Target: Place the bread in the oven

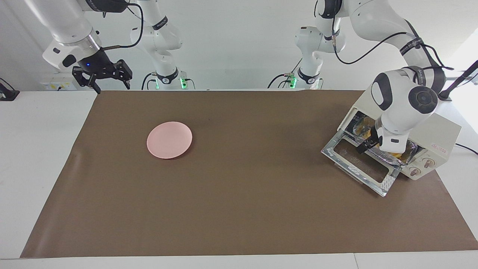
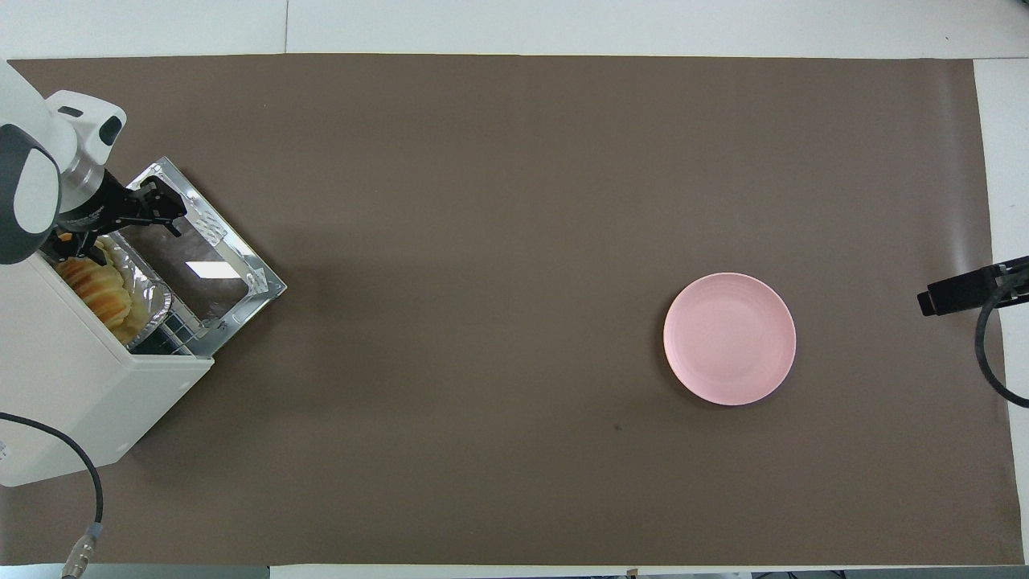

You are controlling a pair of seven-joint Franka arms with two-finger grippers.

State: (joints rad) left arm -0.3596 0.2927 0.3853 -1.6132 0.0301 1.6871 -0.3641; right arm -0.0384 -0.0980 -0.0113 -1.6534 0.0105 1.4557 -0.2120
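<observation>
I see the bread [image 2: 100,289] on the foil tray [image 2: 153,304] inside the oven [image 2: 80,386], door down. Left gripper [image 2: 161,211] over the door at the tray's 12 o'clock, fingers apart, holding nothing. Right gripper [image 1: 108,76] waits, fingers spread.

bread [image 2: 98,287] half hidden inside oven [image 2: 76,386], left arm covering it

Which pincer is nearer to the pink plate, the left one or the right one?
Right, though neither is close. The right pincer waits raised at the right arm's end of the table, apart from the pink plate. The left pincer is over the oven door.
</observation>
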